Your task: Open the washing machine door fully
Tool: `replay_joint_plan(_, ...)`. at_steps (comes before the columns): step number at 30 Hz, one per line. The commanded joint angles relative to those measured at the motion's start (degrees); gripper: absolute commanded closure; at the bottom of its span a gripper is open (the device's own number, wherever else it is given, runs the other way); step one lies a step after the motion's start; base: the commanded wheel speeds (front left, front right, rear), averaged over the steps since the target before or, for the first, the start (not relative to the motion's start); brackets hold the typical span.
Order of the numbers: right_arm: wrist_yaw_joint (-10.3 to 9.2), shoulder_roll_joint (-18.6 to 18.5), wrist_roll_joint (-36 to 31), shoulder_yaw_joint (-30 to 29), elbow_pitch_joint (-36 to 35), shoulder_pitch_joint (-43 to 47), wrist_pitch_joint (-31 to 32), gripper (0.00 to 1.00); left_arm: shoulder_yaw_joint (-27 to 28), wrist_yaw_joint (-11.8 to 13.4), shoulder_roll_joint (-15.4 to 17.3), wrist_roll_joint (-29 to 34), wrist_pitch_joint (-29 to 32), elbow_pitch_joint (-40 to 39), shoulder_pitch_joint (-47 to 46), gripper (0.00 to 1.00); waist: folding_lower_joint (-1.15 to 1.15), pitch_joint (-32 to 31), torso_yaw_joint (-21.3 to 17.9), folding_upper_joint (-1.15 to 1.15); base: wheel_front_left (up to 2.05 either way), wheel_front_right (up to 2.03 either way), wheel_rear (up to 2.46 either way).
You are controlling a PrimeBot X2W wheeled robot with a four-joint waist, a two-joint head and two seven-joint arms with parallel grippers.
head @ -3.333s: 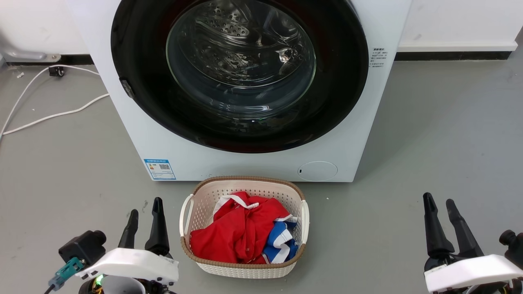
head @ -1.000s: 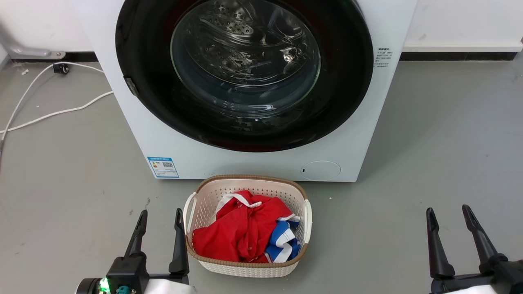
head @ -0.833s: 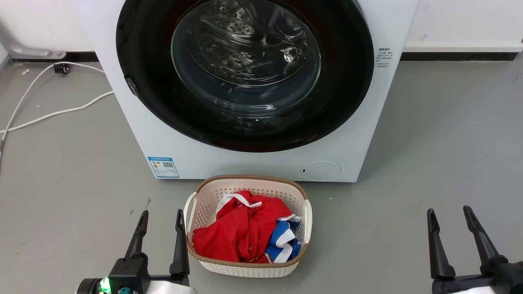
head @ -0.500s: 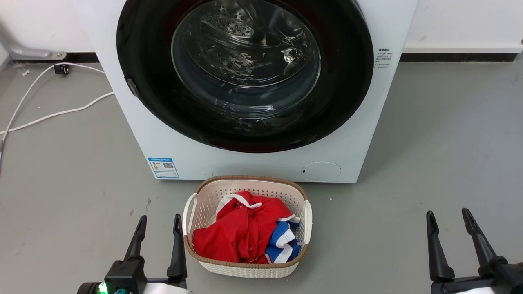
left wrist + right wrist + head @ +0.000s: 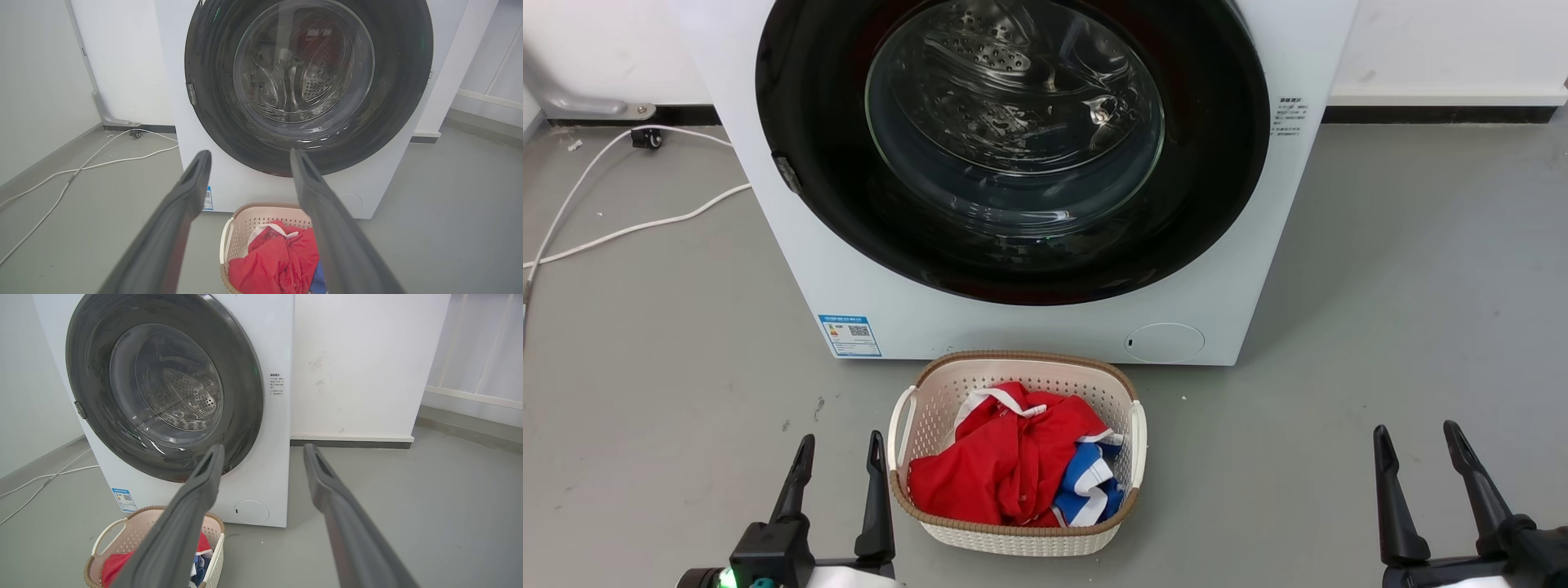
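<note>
Well, risks first: we judge slip is the main one, since the large round glossy black washing machine door (image 5: 1013, 147) with its clear bulging glass centre gives two long fingers little to hook, and a pull at the wrong edge would only strain the hinge. We cannot tell if the small grey tab (image 5: 786, 173) on its left rim is hinge or catch. Second, the cream perforated plastic laundry basket (image 5: 1025, 357) holding a crumpled red garment (image 5: 1005, 465) sits just before the big white boxy washing machine (image 5: 1029, 331), right under the door, so a low reach could knock it. Door looks shut, flush with the machine front, perforated steel drum (image 5: 980, 57) visible through the glass, reflections on the black ring. Left gripper (image 5: 841, 441) and right gripper (image 5: 1414, 429) both hover low over the grey floor (image 5: 1380, 286), jaws spread wide, gripping nothing, well apart from the door.
</note>
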Motion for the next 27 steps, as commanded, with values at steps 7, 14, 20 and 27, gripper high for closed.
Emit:
replay_joint_plan(7,0.00,-0.1,0.6,0.5,0.6,0.5,-0.1,1.00,0.0,0.5,-0.1,0.2,-0.2,0.0,0.1,0.00,0.00,-0.1,0.0,0.00,0.00,0.00,0.00)
replay_joint_plan(14,0.00,-0.1,17.0,-2.0,1.7,-0.5,-0.1,1.00,-0.1,0.9,-0.1,0.2,-0.2,-0.1,0.4,0.00,0.00,-0.2,-0.1,0.00,0.00,0.00,0.00)
replay_joint_plan(20,0.00,-0.1,39.2,-4.8,2.9,-1.7,-0.1,1.00,0.2,0.8,0.0,0.1,-0.2,0.0,0.4,0.00,0.00,-0.2,-0.1,0.00,0.00,0.00,0.00)
replay_joint_plan(27,0.01,-0.2,64.2,-2.5,3.2,-0.9,-0.1,1.00,0.4,0.5,-0.1,0.2,-0.2,0.1,0.7,0.00,0.00,-0.3,-0.2,0.00,0.00,0.00,0.00)
